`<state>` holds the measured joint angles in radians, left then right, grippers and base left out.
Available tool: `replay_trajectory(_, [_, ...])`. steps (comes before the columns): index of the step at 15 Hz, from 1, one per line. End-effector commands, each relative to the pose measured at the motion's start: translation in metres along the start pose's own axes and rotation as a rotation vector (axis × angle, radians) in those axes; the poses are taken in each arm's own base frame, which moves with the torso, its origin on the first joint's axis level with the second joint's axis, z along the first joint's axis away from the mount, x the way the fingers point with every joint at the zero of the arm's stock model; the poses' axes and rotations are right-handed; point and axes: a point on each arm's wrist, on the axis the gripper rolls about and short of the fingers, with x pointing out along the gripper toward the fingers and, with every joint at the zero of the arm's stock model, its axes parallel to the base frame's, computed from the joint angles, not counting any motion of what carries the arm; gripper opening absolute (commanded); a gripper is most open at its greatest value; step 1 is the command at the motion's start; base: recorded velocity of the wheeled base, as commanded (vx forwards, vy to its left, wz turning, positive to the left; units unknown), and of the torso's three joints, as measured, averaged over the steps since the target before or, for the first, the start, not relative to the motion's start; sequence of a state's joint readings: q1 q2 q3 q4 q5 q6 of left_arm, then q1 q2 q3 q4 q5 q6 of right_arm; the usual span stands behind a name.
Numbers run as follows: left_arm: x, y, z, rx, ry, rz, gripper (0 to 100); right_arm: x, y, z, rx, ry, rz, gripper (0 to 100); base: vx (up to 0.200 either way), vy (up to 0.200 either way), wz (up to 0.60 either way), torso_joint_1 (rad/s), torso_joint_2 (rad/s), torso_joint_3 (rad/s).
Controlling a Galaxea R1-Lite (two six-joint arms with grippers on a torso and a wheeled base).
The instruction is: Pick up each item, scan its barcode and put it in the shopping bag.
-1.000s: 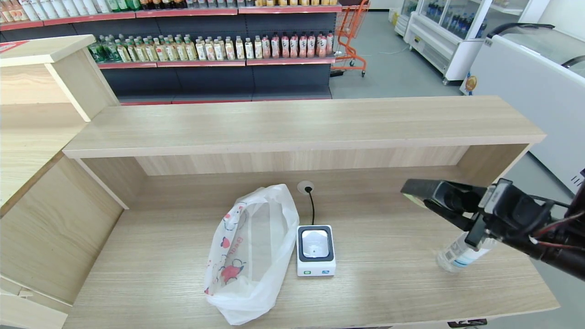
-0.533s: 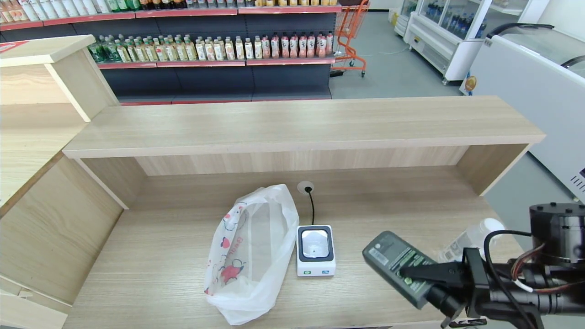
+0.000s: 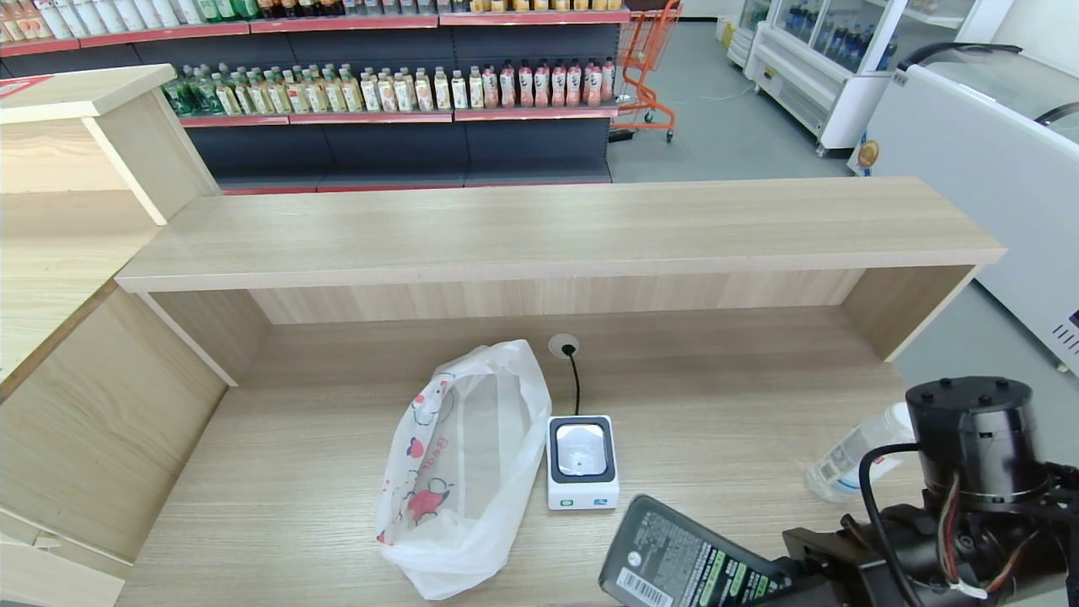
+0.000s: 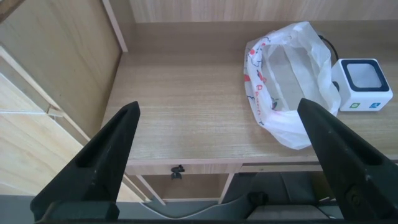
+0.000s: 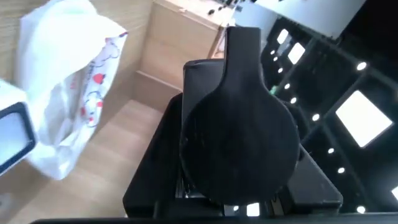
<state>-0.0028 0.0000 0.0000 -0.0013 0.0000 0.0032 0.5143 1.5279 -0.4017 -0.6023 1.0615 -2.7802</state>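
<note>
Tabletop (image 3: 725,405) near edge first: the right gripper (image 3: 788,577) is clamped on one end of a dark flat bottle (image 3: 674,556), holding it above that edge with its barcode label (image 3: 632,582) facing up. The right arm comes in low from the right side, and the gripper points toward the robot's left. The left gripper (image 4: 219,106) hangs in front of the tabletop's near edge, its fingers spread wide and holding nothing. The scanner (image 3: 582,459) stands just beyond the dark bottle, apart from it. The shopping bag (image 3: 464,468) lies just beside the scanner's left side. A clear bottle (image 3: 847,459) lies on its side near the right edge, with bare wood between it and the scanner. Farther back, the scanner's cable (image 3: 576,379) runs toward the raised counter ledge (image 3: 556,228).
</note>
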Motion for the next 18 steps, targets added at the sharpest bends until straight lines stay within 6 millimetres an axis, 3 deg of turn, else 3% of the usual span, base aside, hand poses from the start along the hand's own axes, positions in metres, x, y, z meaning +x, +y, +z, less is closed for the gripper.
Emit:
replay_trajectory(1, [0.0001,0.0000,0.0001,0.000,0.001,0.000,100,0.0111,-0.0046,-0.0053,-0.038,-0.028,-0.038,0,0.000,0.000,0.00,0.000,0.00,0.000])
replay_trajectory(15, [0.0001,0.0000,0.0001,0.000,0.001,0.000,100,0.0081,-0.0091,-0.0035,-0.050,-0.023,-0.041,0,0.000,0.000,0.00,0.000,0.00,0.000])
replay_trajectory(18, [0.0001,0.0000,0.0001,0.000,0.001,0.000,100,0.0041,-0.0099,-0.0112,0.124,0.001,-0.031,0,0.000,0.000,0.00,0.000,0.00,0.000])
